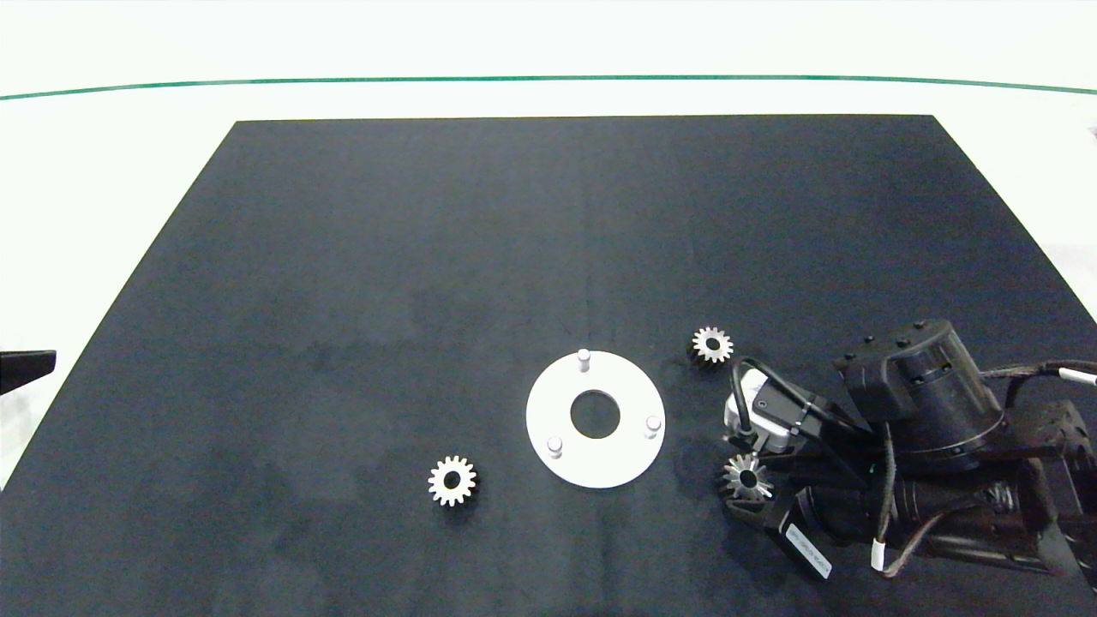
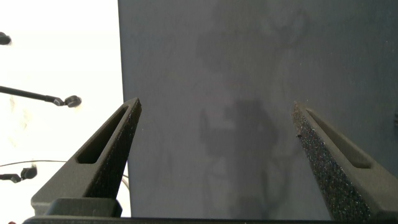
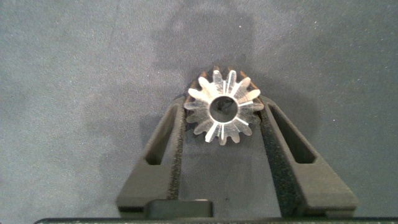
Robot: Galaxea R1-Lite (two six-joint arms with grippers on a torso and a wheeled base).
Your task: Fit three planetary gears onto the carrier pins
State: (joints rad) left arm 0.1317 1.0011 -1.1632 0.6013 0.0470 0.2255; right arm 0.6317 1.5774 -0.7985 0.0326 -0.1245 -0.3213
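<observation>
A white carrier disc (image 1: 548, 407) lies on the black mat with three bare carrier pins (image 1: 584, 356), (image 1: 653, 423), (image 1: 554, 445) standing upright on it. One planetary gear (image 1: 452, 481) lies flat to the disc's front left, and another (image 1: 712, 344) lies to its back right. My right gripper (image 1: 744, 482) is just right of the disc, shut on a third silvery gear (image 3: 222, 107), whose sides its two fingers (image 3: 268, 127) press from either side; that gear (image 1: 746, 476) looks tilted in the head view. My left gripper (image 2: 216, 109) is open and empty at the mat's left edge.
The black mat (image 1: 386, 257) covers most of the white table (image 1: 103, 171). A green line (image 1: 548, 79) crosses the far side of the table. The right arm's body (image 1: 926, 411) fills the mat's front right. Only the tip of the left arm (image 1: 26, 368) shows at the left edge.
</observation>
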